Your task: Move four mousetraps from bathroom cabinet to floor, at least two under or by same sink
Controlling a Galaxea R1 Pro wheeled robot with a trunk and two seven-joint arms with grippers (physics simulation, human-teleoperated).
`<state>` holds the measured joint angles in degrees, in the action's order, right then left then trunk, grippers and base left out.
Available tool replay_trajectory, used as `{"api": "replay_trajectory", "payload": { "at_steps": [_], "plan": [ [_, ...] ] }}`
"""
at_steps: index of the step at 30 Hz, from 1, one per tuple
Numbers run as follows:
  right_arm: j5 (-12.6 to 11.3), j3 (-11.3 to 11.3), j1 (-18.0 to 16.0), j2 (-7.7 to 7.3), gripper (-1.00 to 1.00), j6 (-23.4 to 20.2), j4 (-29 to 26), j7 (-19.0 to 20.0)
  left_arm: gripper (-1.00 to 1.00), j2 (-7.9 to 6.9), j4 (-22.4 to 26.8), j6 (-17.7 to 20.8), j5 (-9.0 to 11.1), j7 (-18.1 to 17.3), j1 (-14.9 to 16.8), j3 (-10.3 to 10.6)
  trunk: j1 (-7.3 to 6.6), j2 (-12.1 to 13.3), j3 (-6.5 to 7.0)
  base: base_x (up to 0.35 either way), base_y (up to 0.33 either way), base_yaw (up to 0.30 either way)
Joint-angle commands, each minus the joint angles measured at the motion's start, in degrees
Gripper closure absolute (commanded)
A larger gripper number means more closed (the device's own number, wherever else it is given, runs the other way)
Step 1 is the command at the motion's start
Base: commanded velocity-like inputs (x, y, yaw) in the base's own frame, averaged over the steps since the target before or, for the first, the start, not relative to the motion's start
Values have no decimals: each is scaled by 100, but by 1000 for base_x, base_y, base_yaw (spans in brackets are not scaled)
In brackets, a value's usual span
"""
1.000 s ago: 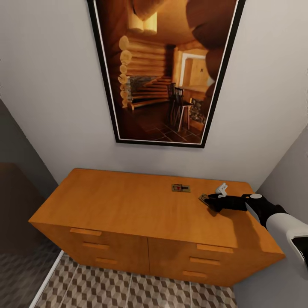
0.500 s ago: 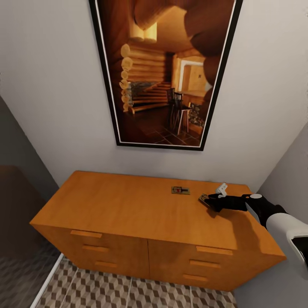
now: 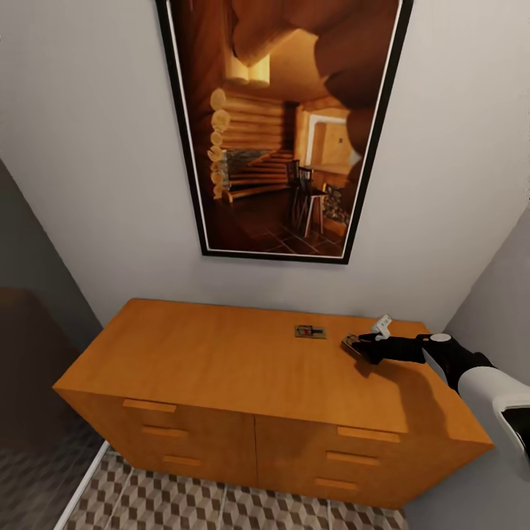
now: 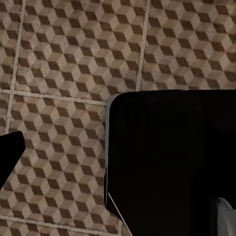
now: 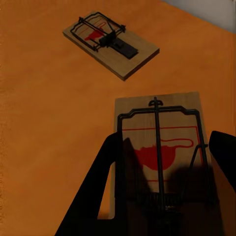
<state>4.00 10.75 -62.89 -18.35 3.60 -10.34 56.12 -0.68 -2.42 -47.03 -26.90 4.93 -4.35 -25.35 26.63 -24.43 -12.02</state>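
The orange-brown cabinet (image 3: 221, 361) stands against the wall. One mousetrap (image 3: 311, 332) lies flat on its top toward the back right, also seen in the right wrist view (image 5: 110, 44). A second mousetrap (image 3: 351, 343) (image 5: 160, 152) sits tilted just right of it, between the black fingers (image 5: 105, 196) of my right gripper (image 3: 361, 346), which is shut on its long sides. In the left wrist view the patterned bathroom floor (image 4: 64, 59) lies below, with a black fingertip (image 4: 9, 155) at the picture's edge. The bathroom sink is out of view.
A large framed picture (image 3: 283, 125) hangs on the wall above the cabinet. Grey walls close in on both sides, the right one (image 3: 500, 309) near my right arm. A black part of the robot's body (image 4: 172, 162) hangs over the floor tiles.
The head camera has moved, so the cabinet and the lying mousetrap sit a little lower in the picture. My right gripper keeps its hold on the other mousetrap.
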Motion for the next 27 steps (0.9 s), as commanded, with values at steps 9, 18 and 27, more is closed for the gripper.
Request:
{"api": "replay_trajectory", "payload": {
  "at_steps": [9,18,27],
  "plan": [
    [40,6,-4,-2,100,36,-3,5,-100,-2,-13,-26,-61,52,5,-14,3,-9,77,-108,84,0],
    [41,6,-4,-2,100,36,-3,2,-100,-2,-13,-27,-61,52,5,-14,3,-9,162,-197,164,0],
    [44,6,-4,-2,100,36,-3,0,-100,-2,-13,-31,-61,52,5,-14,3,-9,248,-45,30,0]
  ]
}}
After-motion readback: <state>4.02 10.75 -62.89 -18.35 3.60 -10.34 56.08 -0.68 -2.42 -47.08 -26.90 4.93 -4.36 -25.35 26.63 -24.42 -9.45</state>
